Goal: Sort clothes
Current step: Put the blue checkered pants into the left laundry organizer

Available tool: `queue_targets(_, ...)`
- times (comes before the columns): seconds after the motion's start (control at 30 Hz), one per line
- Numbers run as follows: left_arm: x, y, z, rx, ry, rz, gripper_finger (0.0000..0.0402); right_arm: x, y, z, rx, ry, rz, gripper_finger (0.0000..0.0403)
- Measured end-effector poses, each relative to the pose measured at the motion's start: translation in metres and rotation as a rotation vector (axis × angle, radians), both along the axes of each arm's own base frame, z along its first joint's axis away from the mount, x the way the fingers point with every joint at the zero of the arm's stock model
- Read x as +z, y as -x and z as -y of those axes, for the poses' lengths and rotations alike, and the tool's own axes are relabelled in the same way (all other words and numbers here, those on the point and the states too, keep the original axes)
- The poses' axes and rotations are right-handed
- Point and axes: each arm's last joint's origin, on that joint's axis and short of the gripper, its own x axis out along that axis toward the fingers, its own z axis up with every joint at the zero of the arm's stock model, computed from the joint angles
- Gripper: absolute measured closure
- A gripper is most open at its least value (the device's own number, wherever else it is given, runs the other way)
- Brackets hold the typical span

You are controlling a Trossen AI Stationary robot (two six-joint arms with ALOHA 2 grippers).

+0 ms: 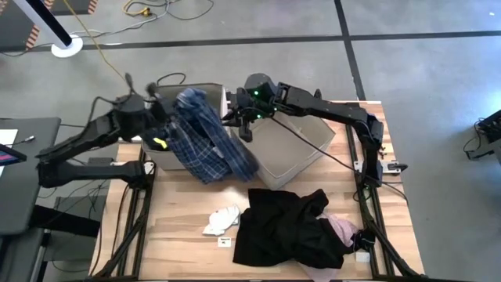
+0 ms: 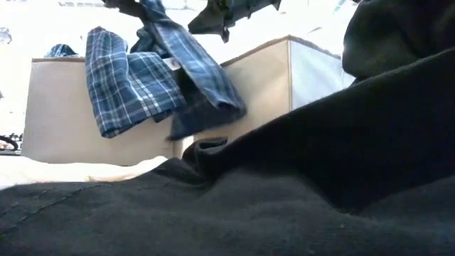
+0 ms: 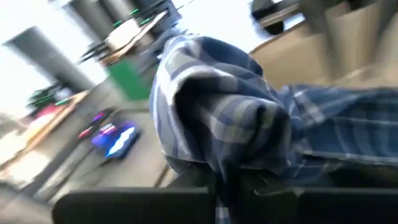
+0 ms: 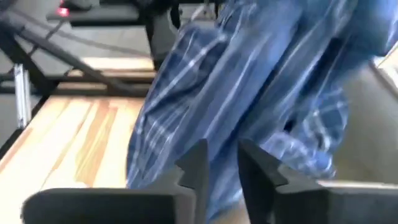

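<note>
Left gripper [image 1: 156, 110] fingers clamp the soft, floppy plaid shirt [image 1: 205, 137], which droops below them; right gripper [image 1: 244, 117] fingers part beside its bunched edge, the best hold

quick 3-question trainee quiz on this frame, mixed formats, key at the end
1. True or false: the left gripper is shut on the blue-and-white plaid cotton shirt.
2. Multiple choice: the large black fabric garment lies (A) inside a beige fabric box, (B) on the wooden table at the near side, (C) hanging from the right gripper.
3. Fill in: the small white-grey cloth piece lies just to the ____ of the black garment in the high view.

Key: 1 true. 2 B. 3 left.
</note>
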Motion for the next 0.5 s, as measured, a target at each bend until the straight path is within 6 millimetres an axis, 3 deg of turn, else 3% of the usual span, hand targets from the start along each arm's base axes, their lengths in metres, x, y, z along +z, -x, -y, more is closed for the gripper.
queue_targets(0.23,0.007,0.029,-0.003,0.262,-0.012,-0.179,0.04,-0.013,0.005,-0.014,-0.006,0.002,-0.16,0.0219)
queue_targets(0.5,-0.023,0.019,-0.019,0.353,0.164,-0.403,0.0401,-0.018,-0.006,-0.042,0.053,0.025,-0.154,0.0172)
